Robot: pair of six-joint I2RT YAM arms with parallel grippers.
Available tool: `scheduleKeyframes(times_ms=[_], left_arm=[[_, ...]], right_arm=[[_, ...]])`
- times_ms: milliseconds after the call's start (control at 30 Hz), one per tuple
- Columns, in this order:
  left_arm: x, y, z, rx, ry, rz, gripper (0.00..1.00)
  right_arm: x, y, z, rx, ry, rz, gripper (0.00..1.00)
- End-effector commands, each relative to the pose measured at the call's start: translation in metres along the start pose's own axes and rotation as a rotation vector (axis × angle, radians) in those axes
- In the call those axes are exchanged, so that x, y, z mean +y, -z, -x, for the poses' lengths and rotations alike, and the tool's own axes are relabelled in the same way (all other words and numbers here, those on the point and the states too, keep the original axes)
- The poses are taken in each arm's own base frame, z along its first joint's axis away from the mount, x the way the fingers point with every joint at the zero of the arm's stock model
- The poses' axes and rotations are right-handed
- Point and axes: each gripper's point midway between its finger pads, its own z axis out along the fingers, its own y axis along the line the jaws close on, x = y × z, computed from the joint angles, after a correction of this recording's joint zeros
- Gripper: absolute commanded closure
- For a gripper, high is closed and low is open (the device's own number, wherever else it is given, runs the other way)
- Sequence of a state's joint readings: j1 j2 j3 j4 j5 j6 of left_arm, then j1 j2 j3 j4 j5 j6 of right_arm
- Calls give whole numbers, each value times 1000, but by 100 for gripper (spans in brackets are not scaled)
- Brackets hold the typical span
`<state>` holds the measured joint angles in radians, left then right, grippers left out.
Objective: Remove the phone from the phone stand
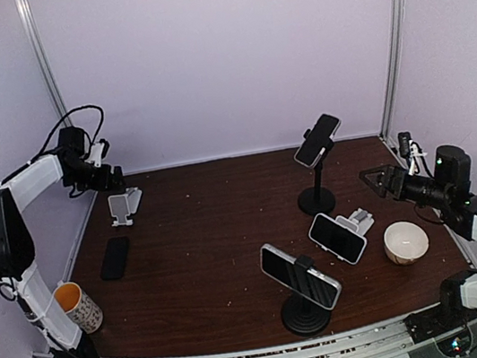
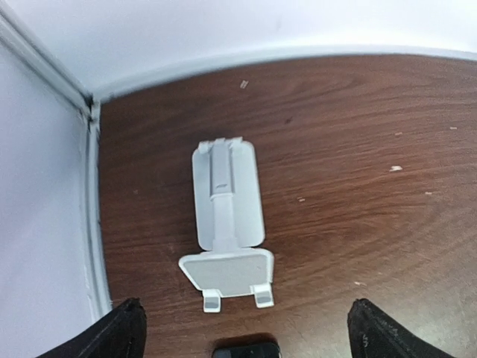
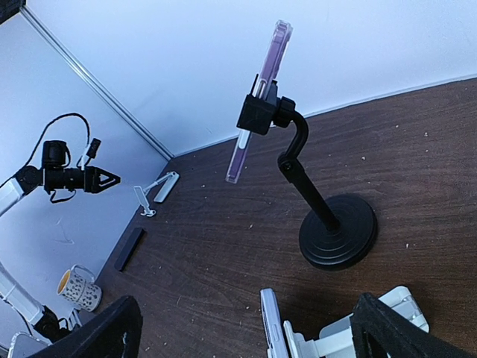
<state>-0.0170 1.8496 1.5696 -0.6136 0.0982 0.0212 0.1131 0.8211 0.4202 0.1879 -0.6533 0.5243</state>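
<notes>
An empty white folding stand [image 1: 125, 204] stands at the far left, also in the left wrist view [image 2: 227, 224]. A black phone [image 1: 116, 257] lies flat on the table near it; its edge shows in the left wrist view [image 2: 246, 349]. My left gripper [image 1: 115, 176] hovers open and empty above the white stand [image 2: 247, 328]. My right gripper [image 1: 370, 178] is open and empty at the right, facing a purple-cased phone [image 3: 257, 104] clamped on a tall black stand [image 3: 337, 231]. Another phone [image 1: 337, 238] leans on a white stand [image 1: 360, 220]. A third phone [image 1: 300, 275] sits on a short black stand [image 1: 306, 315].
A white bowl [image 1: 406, 241] sits at the right near my right arm. A patterned mug [image 1: 78, 306] stands at the near left edge. Walls close in the back and the left side.
</notes>
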Motion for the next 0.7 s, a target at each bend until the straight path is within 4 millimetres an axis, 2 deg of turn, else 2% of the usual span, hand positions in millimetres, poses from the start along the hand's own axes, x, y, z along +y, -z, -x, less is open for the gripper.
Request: scheduleKeyframes(times_ms=[0,100,233,400,533,667], left_arm=[[-53,61,36,-219,-200,-15,2],[-99,98,38,-329,-341,-50,3],[-163,152,23,-477,-532,-216,8],[-226,215,-24,-609,-869,-427,11],[-264,244,-54,-593,-1045,-559,12],[-305,265,-75,-544,-1199,-682,12]], right_arm=[[13,5,5,-11,25,37,0],[16,9,3,-8,34,43,0],[22,13,-2,10,43,65,0],[26,17,-10,20,32,86,0],[29,18,-17,37,26,100,0],[31,17,-21,48,27,107,0]])
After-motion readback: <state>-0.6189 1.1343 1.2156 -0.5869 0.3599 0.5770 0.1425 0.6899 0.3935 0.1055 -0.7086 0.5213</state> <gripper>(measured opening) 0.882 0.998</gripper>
